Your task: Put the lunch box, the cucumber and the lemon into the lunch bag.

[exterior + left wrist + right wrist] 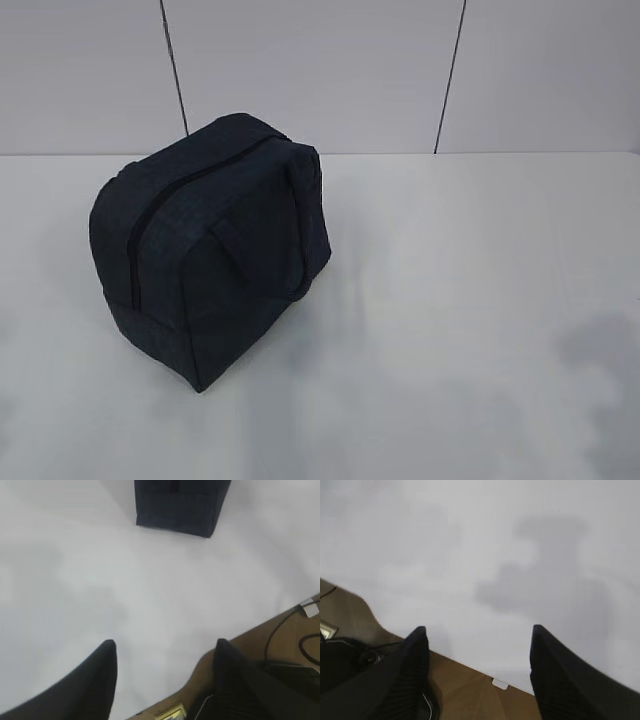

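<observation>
**Zipped bag alone on the table, both grippers spread and empty**

Black fingers (95,680) of the left gripper (164,652) fill the bottom of the left wrist view, spread apart with white table (75,580) and some brown floor between them. At the top centre of that frame sits the lower part of the lunch bag (177,507), well apart from the fingertips. Along the lower right runs the table edge, with brown floor (260,640) and dark cables (290,630) beyond it.

In the right wrist view the right gripper (477,632) hangs the same way: jaws wide, nothing pinched, over bare white table with soft grey shadows at the upper right. Brown floor shows at the lower left.

From the exterior view, the lunch bag (215,250) stands left of centre on the table (480,300), a dark navy box with its zipper (135,235) running up the rounded top and a strap handle (290,220) on the side facing right. The zipper looks closed. Neither arm shows in this view.
</observation>
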